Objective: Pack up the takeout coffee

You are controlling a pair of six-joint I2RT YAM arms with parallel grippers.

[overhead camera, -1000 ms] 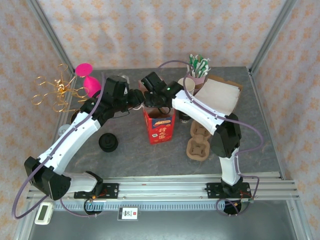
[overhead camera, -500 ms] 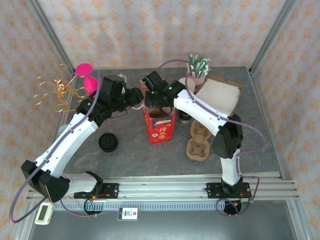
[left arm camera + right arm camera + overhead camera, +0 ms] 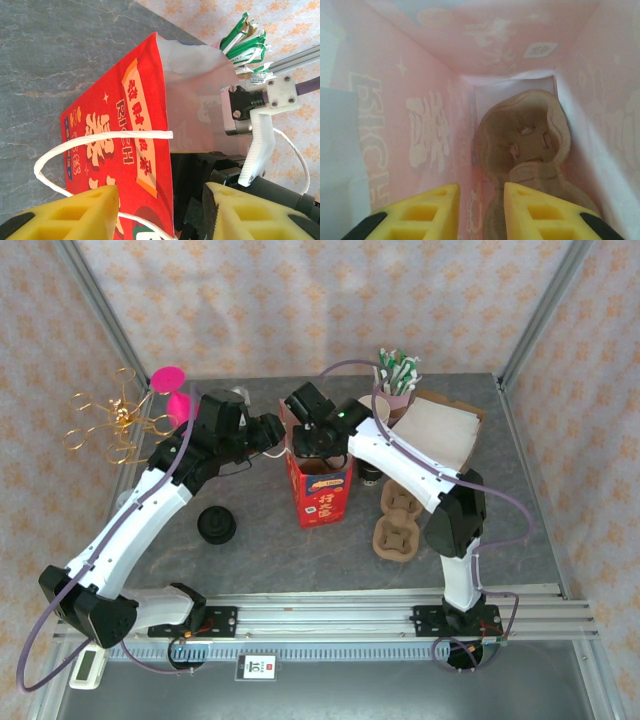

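Red paper bag (image 3: 320, 495) stands upright and open-topped at the middle of the table (image 3: 300, 555); it is the reference for every position below.

**Left gripper** (image 3: 161, 192): at the bag's upper left rim. Its yellow fingers stand apart on either side of the bag wall (image 3: 120, 125), with the white cord handle (image 3: 145, 134) looping between them. The gap is far wider than the paper, so I judge it released and not pinching.

**Right gripper** (image 3: 481, 187): lowered through the bag's mouth. Its fingers are parted by a narrow gap with nothing between them, so it holds nothing.

**Contents:** one brown pulp cup carrier (image 3: 525, 135) lies at the bottom of the bag, below the right gripper.

**Outside the bag:**
- more pulp carriers (image 3: 397, 520), just to its right
- a black lid (image 3: 216, 525), to its left and well apart
- a paper cup (image 3: 372, 408), behind and to its right
- a pink holder of stir sticks (image 3: 396, 375), further behind

**Progress, as a judgement:** the carrier is in. No cup is visible inside the bag, so loading the coffee itself, and any lid or sticks, appears outstanding.
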